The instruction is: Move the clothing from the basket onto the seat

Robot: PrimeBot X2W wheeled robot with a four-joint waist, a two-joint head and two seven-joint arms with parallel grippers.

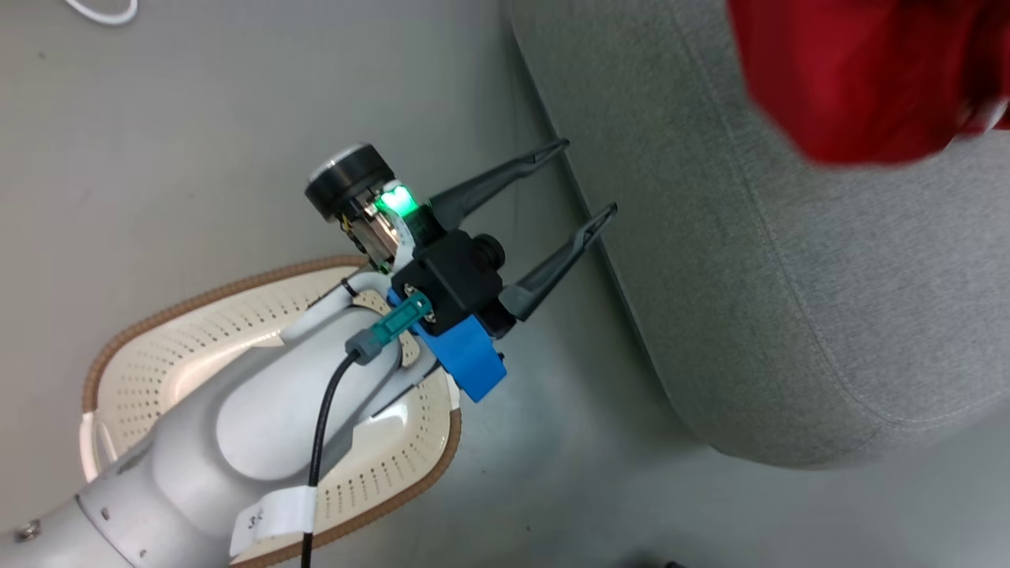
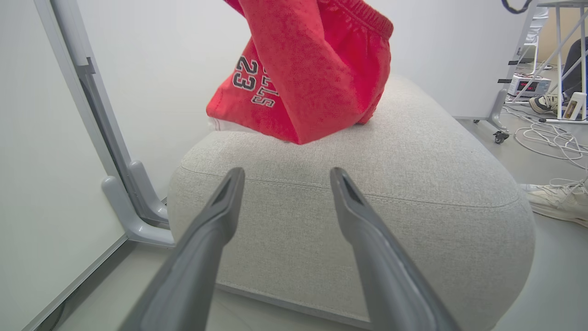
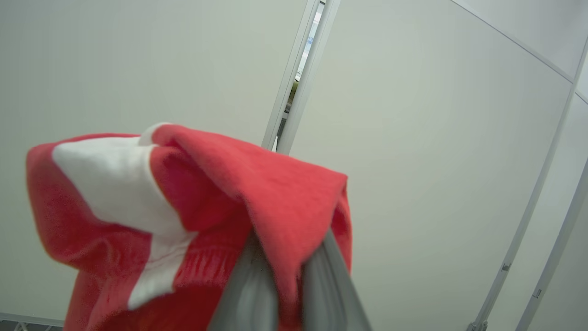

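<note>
The left gripper (image 1: 589, 175) hangs released, fingers spread, over the floor between the basket (image 1: 150, 319) and the seat (image 1: 789, 300), tips near the seat's edge. The right gripper (image 3: 285, 273) is clenched on the red clothing (image 3: 271, 184), which dangles over the seat top

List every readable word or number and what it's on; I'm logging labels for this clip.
"23": printed on the red clothing, dark outlined digits.
Lettering beside the 23: cut off by a fold, not readable.
White tag on the black cable: marks too small to read.
Red digits on the display of the box on the floor: too blurred.
</note>
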